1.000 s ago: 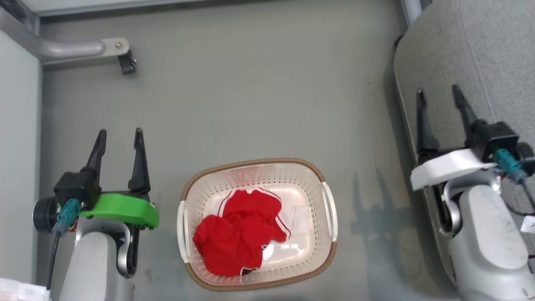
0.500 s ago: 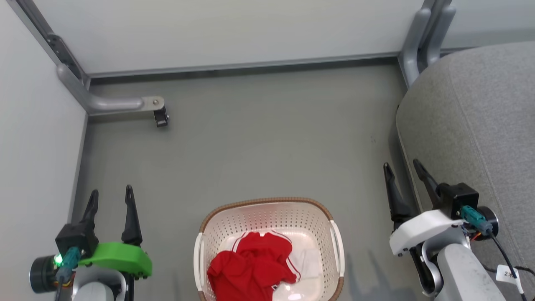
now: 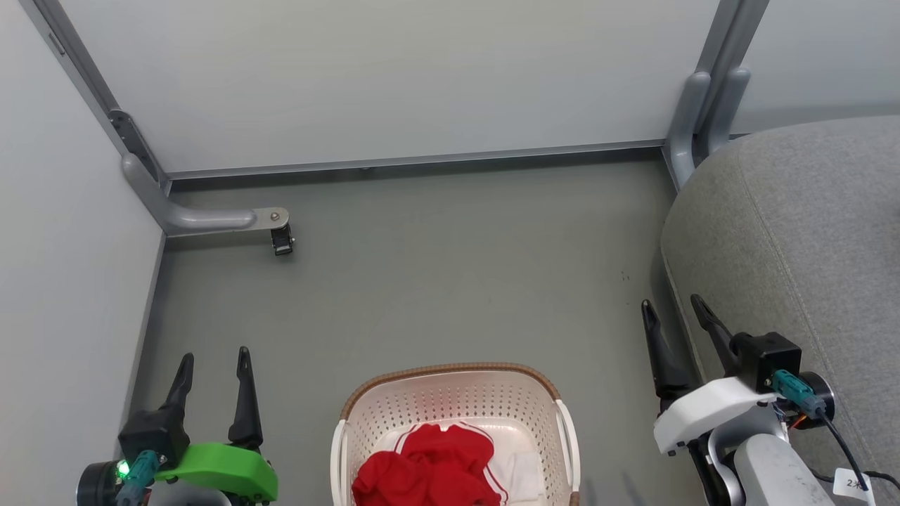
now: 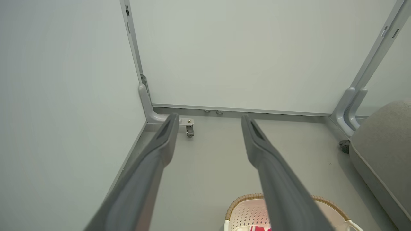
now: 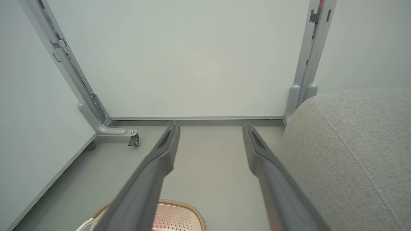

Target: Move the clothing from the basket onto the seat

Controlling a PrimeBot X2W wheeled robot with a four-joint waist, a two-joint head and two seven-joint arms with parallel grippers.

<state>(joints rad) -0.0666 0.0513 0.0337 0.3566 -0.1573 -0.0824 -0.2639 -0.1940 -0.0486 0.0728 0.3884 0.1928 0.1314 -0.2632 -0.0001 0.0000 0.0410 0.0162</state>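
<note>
Red clothing (image 3: 432,471) crumpled, white stripe trim, in cream basket (image 3: 450,397)

Between the left claw (image 3: 214,355) and the right claw (image 3: 671,302), the basket (image 3: 450,397) is showing smooth perforated cream plastic with a brown woven-look rim. The clothing (image 3: 422,478) inside is looking like soft, matt red cloth. Beside the right claw, the seat (image 3: 808,232) is showing coarse grey woven fabric. The floor (image 3: 450,281) ahead is looking smooth and matt.
</note>
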